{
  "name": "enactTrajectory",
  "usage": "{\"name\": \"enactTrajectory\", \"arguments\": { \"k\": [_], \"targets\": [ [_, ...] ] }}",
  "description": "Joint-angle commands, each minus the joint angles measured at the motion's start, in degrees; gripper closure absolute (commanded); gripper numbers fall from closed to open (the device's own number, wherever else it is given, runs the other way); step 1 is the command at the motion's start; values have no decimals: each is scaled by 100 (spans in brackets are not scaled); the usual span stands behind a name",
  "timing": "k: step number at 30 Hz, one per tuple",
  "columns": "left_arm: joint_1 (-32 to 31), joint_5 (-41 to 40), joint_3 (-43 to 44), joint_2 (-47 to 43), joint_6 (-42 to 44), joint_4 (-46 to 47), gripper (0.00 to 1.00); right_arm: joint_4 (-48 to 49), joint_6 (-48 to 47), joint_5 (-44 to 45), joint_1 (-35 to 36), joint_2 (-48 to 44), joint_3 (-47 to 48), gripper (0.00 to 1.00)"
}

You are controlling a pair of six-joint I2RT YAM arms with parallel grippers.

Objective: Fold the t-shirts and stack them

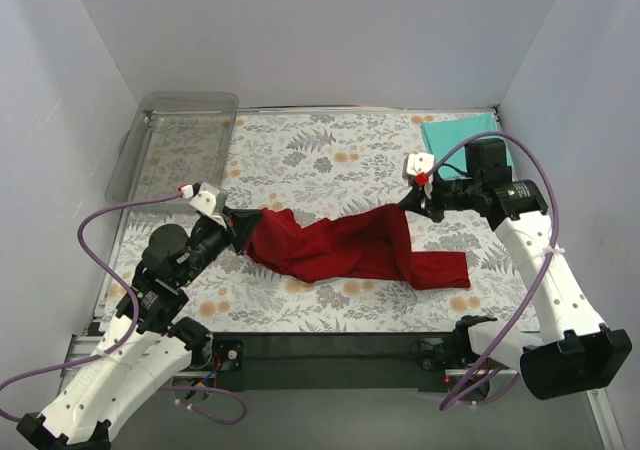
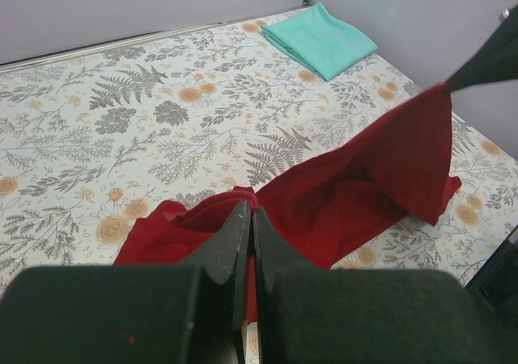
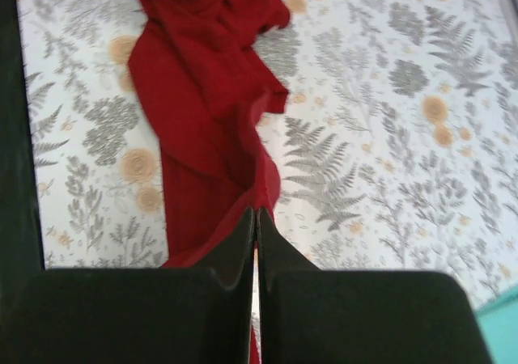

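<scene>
Clearly both grippers are clamped on the dark red shirt (image 1: 340, 248). The left gripper (image 2: 249, 216) has its jaws pressed together on a bunched edge of cloth right at its tips. The right gripper (image 3: 256, 216) pinches a thin fold the same way, and the fabric runs straight out ahead of it.

The shirt hangs between the two as a loose, rumpled band. It rises to a peak at each pinch and sags onto the floral table cover (image 1: 300, 155) in the middle. One end trails flat on the cover, below and to the near side of the right gripper. The teal shirt (image 2: 321, 39) lies folded flat just beyond the right gripper and well apart from the left one. A clear tray (image 1: 190, 98) sits past the left gripper, on its outer side.

The red cloth looks light, limp and in no way fragile. It will droop, twist and bunch wherever it is unsupported, and it will follow a pull rather than hold a shape. A pinch on a single layer probably grips well enough, though a hard tug could slide it out. I judge the best holds to be opposite corners along one hem or the shoulders. Drawing the grippers apart from there would spread the shirt flat instead of roping it.
</scene>
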Motion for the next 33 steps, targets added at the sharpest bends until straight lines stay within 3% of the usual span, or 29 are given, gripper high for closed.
{"name": "enactTrajectory", "arguments": {
  "k": [1,9,13,17,23,28,33],
  "targets": [
    [32,-84,105,-40,-32,-41,100,-939,-900,-367,220,-162,-598,99],
    [32,-215,201,91,20,-24,100,-808,-936,468,256,-768,-1496,99],
    [24,-408,368,171,178,64,100,-221,-51,1012,247,-848,-1225,99],
    [32,-856,868,294,581,406,100,264,505,1794,195,-708,-224,99],
    [33,-1375,2020,750,1241,1547,100,326,1041,2357,142,-14,2403,99],
    [32,-1350,2766,1093,1435,2234,100,387,1358,2736,124,356,4186,99],
    [33,-1122,3207,1252,1418,2682,100,493,1551,2964,10,461,5287,99]
  ]
}}
